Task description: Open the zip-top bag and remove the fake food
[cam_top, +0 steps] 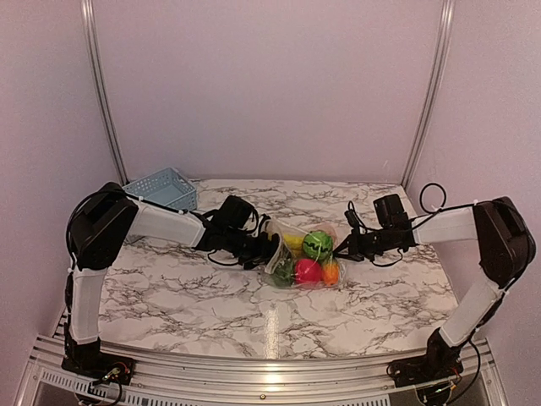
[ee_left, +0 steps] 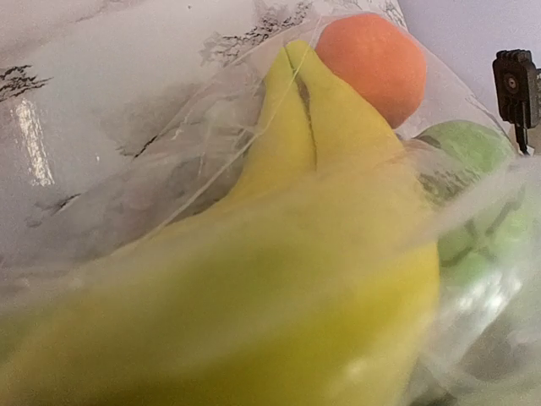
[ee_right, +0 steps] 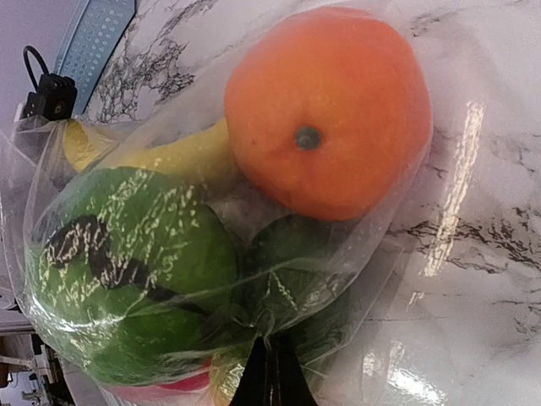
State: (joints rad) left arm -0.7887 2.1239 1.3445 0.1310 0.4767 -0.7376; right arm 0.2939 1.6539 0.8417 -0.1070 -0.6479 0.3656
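The bag [cam_top: 281, 230] lies mid-worktop [cam_top: 194, 292] with all the food [cam_top: 308, 271] inside; nothing is removed yet. The right hand [ee_right: 270, 374] is closed, pinching the plastic. The left hand [cam_top: 269, 251] is at the bag's other end, and I cannot tell whether it grips.

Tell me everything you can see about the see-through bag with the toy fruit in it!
The zip-top bag is clear, thin, crinkly plastic that shines in the light. It lies on the marble table, bulging with yellow bananas, an orange, a green striped melon and a red fruit. The right gripper pinches a gathered bit of its plastic, and the left gripper is at its other side, grip unclear. Its zip strip cannot be made out.
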